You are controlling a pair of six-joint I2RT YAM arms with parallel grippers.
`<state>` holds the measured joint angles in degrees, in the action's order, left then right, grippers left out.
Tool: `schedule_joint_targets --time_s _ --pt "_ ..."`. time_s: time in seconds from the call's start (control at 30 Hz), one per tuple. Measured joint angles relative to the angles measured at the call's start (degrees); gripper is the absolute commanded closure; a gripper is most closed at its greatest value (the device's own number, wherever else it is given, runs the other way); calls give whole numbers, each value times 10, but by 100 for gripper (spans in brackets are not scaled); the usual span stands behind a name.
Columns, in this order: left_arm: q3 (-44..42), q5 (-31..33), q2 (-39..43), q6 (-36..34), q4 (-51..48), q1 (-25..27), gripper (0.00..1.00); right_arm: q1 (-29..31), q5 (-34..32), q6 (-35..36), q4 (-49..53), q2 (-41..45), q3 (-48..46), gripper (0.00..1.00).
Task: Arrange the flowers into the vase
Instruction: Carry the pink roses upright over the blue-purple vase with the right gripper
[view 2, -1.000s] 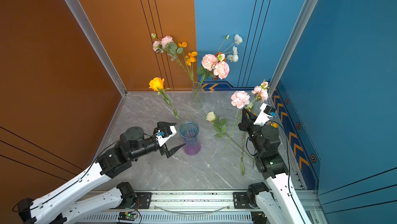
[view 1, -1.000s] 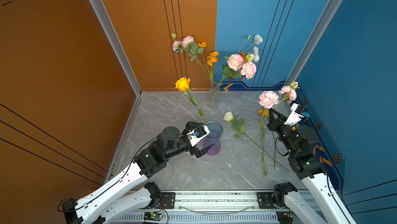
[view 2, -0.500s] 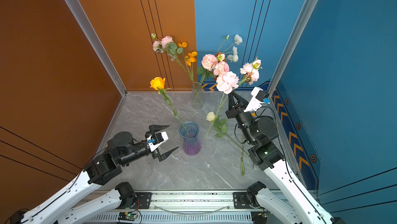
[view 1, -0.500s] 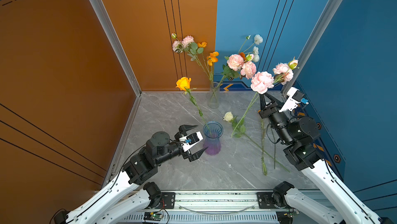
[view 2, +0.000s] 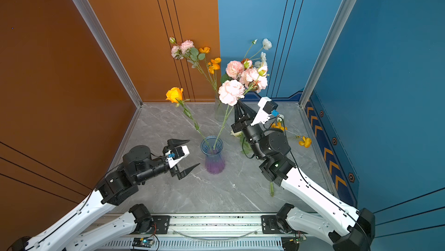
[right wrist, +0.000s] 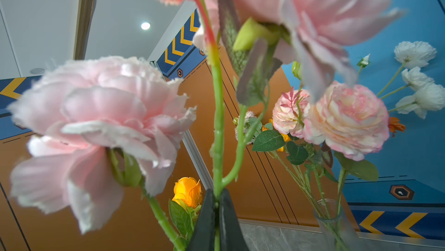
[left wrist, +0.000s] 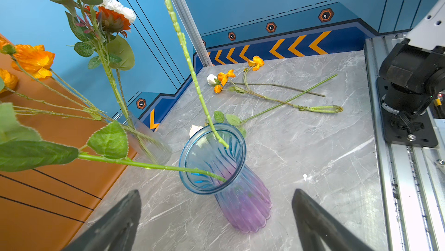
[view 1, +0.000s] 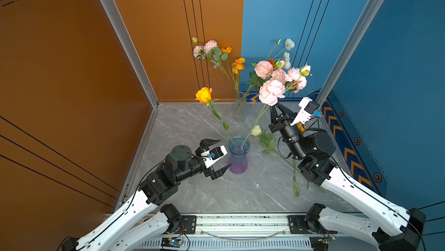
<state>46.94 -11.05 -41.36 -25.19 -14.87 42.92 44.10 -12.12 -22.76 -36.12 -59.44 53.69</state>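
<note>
The fingers [right wrist: 204,223] of my right gripper [view 1: 275,106] are pressed shut on the green stem [left wrist: 191,69] of the pink flower [view 1: 272,92]. They grip it high up, just under the fork where the blooms branch off, so the long lower part hangs free. The left wrist view shows the stem's cut end just inside the mouth of the blue-and-purple vase [view 1: 238,160], close against the rim and not yet down at the bottom. I judge the job now is to sink it. I should lower my wrist along the line of the stem rather than straight down, so the end slides down the glass wall instead of levering on the rim. I should let go only once the stem leans settled. The heavy heads sit far above the vase, so a sideways push could tip it, and the yellow rose [view 1: 204,94] leaning out the opposite side needs room too. My left gripper [view 2: 194,152] could steady things. Its fingers [left wrist: 115,221] stand spread as wide as they go and hold nothing, just short of the vase and higher than its rim, close by but, as far as I can tell, not touching it. More flowers [left wrist: 226,76] lie on the table [view 1: 252,189] near my right arm, and a clear vase [view 1: 239,111] at the back holds others.
</note>
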Motion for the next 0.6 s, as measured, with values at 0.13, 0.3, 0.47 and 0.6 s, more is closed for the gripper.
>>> schedule_joint_targets --time_s 0.13,0.3,0.47,0.6 --pt "0 -6 0 1 0 -5 2 24 -27 14 -56 -17 -39 100" --pt "0 -13 -5 2 0 -9 2 59 -63 22 -105 -61 -91 100" --pt "0 -19 -7 3 0 -10 2 82 -100 24 -139 -80 -133 100" --pt "0 -26 -10 6 0 -11 2 85 -130 20 -175 -88 -163 100"
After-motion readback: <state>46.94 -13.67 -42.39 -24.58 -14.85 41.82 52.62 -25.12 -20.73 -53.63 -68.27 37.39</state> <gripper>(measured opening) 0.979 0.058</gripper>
